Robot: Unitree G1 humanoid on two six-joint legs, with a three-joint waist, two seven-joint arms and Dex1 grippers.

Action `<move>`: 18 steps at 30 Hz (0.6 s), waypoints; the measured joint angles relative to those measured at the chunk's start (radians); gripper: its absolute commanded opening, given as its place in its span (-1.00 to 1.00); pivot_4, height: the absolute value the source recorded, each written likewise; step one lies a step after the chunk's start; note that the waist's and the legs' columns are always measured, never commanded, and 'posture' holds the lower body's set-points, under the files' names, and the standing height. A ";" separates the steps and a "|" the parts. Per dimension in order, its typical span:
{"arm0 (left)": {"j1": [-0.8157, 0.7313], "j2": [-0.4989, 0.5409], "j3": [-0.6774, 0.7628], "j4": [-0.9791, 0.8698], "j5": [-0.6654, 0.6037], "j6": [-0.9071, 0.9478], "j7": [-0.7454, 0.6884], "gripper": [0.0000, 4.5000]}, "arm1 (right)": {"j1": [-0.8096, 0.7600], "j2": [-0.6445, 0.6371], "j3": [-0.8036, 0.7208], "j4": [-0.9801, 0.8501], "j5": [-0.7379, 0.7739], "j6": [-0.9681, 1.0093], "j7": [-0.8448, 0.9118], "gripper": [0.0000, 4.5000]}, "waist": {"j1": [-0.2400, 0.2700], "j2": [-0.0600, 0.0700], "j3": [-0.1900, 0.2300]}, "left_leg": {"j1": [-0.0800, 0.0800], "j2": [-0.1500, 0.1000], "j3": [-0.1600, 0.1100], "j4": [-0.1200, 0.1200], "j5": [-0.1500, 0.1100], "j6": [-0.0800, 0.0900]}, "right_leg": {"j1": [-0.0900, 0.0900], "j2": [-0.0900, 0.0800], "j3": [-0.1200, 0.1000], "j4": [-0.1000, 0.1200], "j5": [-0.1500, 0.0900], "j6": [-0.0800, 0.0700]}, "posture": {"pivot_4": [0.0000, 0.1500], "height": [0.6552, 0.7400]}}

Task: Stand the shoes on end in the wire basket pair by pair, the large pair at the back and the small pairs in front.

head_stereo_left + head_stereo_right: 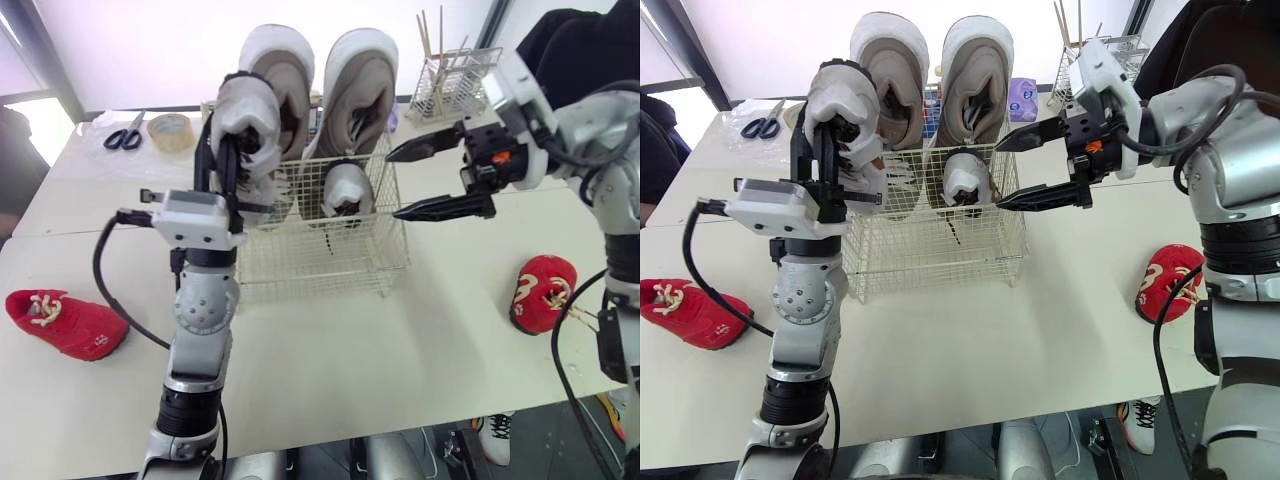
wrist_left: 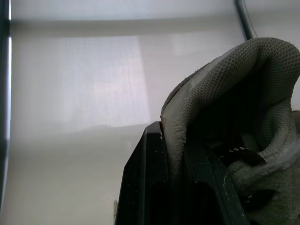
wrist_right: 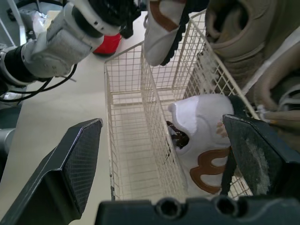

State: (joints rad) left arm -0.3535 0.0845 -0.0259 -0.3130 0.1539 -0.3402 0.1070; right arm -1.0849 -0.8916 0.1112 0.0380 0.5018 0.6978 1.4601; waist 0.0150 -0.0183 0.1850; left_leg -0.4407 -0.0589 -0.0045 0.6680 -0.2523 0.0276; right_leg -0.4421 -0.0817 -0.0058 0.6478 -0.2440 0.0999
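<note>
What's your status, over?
Left gripper shut on small white shoe above basket. Right gripper open beside basket. Two red shoes on table.

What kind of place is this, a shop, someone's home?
Most likely a lab or workroom: plain white tables pushed together, scissors and a tape roll left at the back, and a wire basket of shoes set out as a practice job.

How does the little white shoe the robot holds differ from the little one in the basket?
The held small shoe hangs in the left end effector, raised over the wire basket's left edge. The other small shoe stands on end inside it, ungripped. Both are white with brown marks.
</note>
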 measured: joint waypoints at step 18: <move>-0.014 -0.068 -0.002 0.314 0.052 -0.256 0.078 -0.07 | -0.018 -0.029 -0.003 -0.062 0.024 0.083 -0.036 1.00 | 0.024 0.007 -0.004 | 0.000 0.000 0.000 0.001 0.000 0.000 | 0.000 0.000 0.000 0.000 0.001 -0.001 | 1.00 1.00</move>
State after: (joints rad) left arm -0.3680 0.0160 -0.0281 0.0009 0.2060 -0.5961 0.1853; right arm -1.1026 -0.9209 0.1084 -0.0240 0.5259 0.7803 1.4243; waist 0.0388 -0.0116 0.1807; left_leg -0.4402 -0.0589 -0.0044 0.6686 -0.2522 0.0281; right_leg -0.4419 -0.0819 -0.0058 0.6483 -0.2432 0.0988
